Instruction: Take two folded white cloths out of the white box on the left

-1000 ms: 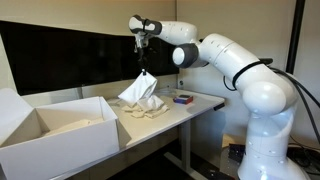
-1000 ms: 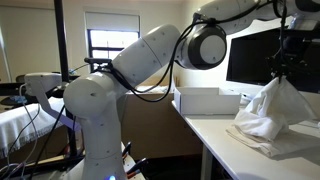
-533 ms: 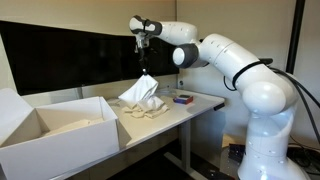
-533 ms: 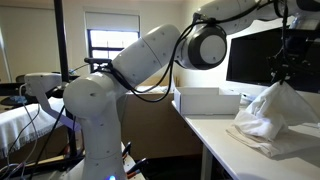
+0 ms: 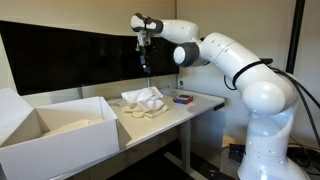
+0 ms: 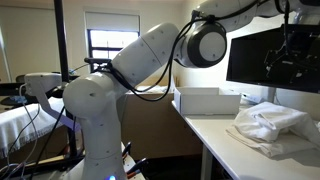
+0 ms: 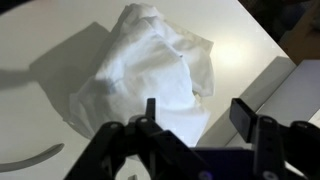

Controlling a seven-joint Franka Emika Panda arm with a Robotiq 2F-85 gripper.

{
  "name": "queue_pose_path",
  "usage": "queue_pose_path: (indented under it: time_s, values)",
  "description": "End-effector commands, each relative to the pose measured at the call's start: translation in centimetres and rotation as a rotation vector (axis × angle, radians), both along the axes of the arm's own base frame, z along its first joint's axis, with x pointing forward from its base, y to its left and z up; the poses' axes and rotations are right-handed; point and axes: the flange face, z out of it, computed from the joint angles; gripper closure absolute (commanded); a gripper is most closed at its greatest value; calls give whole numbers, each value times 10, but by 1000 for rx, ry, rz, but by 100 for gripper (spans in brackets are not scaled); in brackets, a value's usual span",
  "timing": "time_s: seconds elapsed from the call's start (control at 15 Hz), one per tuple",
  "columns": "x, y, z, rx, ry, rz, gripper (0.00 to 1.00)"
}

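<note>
A rumpled white cloth (image 5: 143, 99) lies in a heap on the table, on top of another flat white cloth (image 5: 150, 113). The same heap (image 6: 270, 120) rests on the flat cloth (image 6: 272, 146) in an exterior view. My gripper (image 5: 146, 64) hangs well above the heap, open and empty. In the wrist view the cloth (image 7: 150, 70) lies below the spread fingers of my gripper (image 7: 197, 110). The white box (image 5: 70, 148) stands at the table's left end with its tall flap up. A cream cloth (image 5: 66, 125) lies inside it.
A small blue and red flat object (image 5: 182, 98) lies on the table to the right of the cloths. A dark monitor (image 5: 70, 55) stands behind the table. The table's front edge (image 5: 170, 122) runs close to the cloths. The white box (image 6: 210, 101) sits at the far end.
The gripper has opened and let go of the cloth. The cloth, hanging from the fingers before, has dropped into a heap on the table. The arm stays high.
</note>
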Motion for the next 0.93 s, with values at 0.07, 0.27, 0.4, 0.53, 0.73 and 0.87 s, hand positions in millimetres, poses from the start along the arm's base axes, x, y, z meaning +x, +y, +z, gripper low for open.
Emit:
queue_pose_path:
  time_s: [0.07,0.27,0.4,0.53,0.73,0.87]
  values:
    - [-16,-15,15,-12,2,25,0]
    - [-23,-24,21,-5,-6,23,0]
    - [-30,-29,28,-5,-14,13,0]
    - [-36,-34,37,-16,-21,-2,0]
    - [-45,-39,55,-50,-33,-16,0]
    - [-49,-39,66,-84,-43,-22,0]
